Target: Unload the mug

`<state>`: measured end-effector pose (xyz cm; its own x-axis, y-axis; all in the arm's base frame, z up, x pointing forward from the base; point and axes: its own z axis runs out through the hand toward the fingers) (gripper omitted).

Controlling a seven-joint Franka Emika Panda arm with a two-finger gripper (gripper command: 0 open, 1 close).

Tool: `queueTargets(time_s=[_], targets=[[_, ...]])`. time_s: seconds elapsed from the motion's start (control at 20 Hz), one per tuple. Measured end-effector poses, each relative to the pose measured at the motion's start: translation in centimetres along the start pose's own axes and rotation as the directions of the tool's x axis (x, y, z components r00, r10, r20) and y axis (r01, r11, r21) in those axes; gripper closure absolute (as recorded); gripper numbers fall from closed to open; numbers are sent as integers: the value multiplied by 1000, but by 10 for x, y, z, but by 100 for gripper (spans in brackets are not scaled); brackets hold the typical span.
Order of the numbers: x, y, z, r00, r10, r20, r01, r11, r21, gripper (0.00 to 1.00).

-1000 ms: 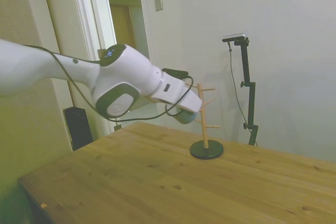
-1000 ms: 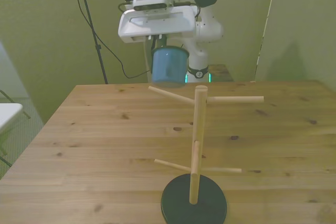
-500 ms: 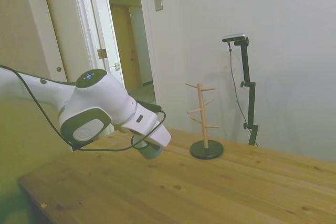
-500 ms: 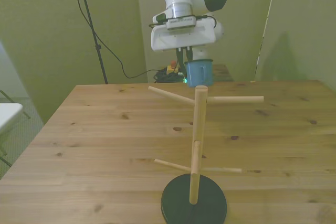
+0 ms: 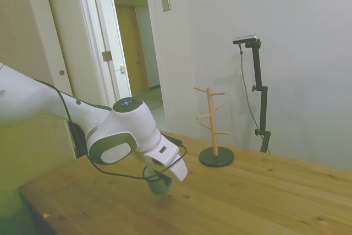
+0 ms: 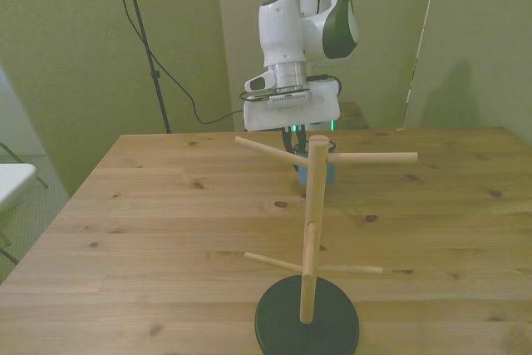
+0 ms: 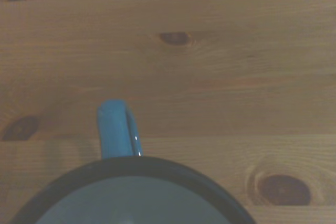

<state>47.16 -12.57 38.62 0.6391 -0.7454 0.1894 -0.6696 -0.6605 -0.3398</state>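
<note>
place: home room | cues: panelled door (image 5: 47, 42), open doorway (image 5: 135, 53), wooden table (image 5: 264, 202)

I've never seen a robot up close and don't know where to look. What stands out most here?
The big white arm catches the eye first, bent low over the wooden table, holding the blue mug down close to the tabletop. The wrist view shows the mug's dark rim and loop handle over the planks. Nearer the camera in the front view stands a bare wooden peg stand on a black round base.
</note>
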Motion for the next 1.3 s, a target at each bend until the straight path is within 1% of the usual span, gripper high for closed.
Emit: queueTargets(time_s=[0.35, 0.9, 0.95, 1.15, 1.3], targets=[[6, -1, 23, 999, 4, 54, 1, 996, -87, 100], [6, -7, 22, 996, 18, 93, -6, 992, -126, 100], [6, -7, 21, 995, 17, 94, -4, 991, -132, 0], [6, -8, 21, 997, 7, 82, 7, 985, -170, 0], [5, -8, 21, 997, 7, 81, 8, 983, -184, 0]])
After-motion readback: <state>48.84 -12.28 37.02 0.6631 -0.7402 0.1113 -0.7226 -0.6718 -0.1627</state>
